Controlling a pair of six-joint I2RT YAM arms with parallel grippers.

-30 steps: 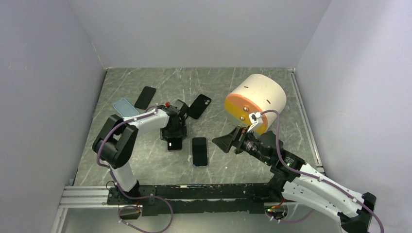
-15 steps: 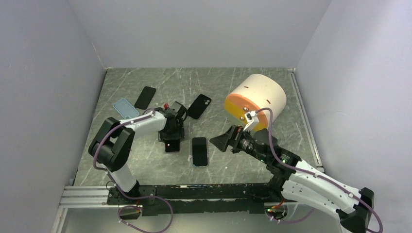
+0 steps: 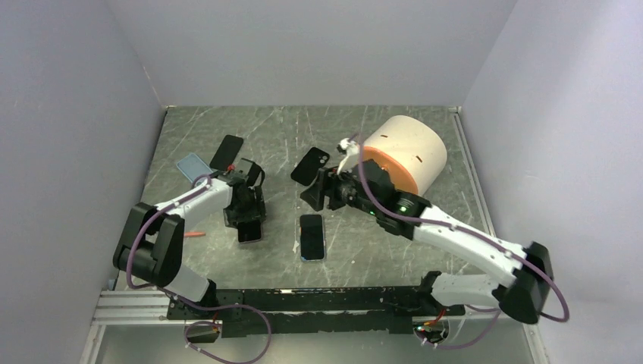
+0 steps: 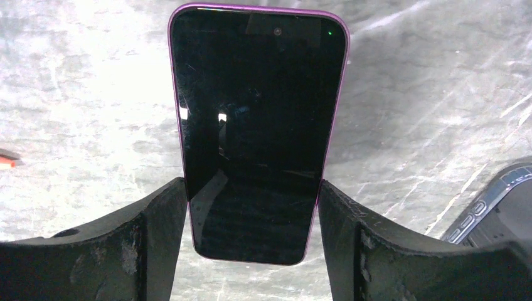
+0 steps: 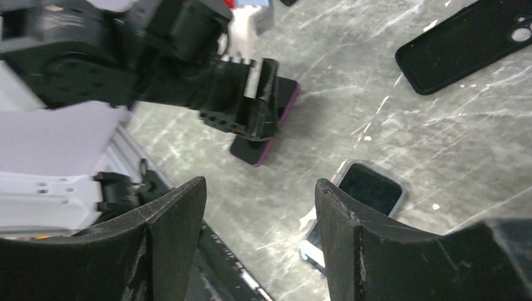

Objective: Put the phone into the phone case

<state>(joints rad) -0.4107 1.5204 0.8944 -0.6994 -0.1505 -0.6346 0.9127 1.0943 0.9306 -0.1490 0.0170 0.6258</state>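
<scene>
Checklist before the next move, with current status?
1. Phone clamped between left gripper fingers: ok.
2. Phone lifted off the table: cannot tell.
3. Right gripper open, empty: ok.
4. Clear-rimmed case lying flat, nothing on it: ok.
5. That case empty inside: cannot tell.
6. Grippers apart from each other: ok.

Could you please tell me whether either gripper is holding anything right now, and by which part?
The left gripper pinches the purple-edged phone by its two long sides, near one end. The right gripper is open and empty.
</scene>
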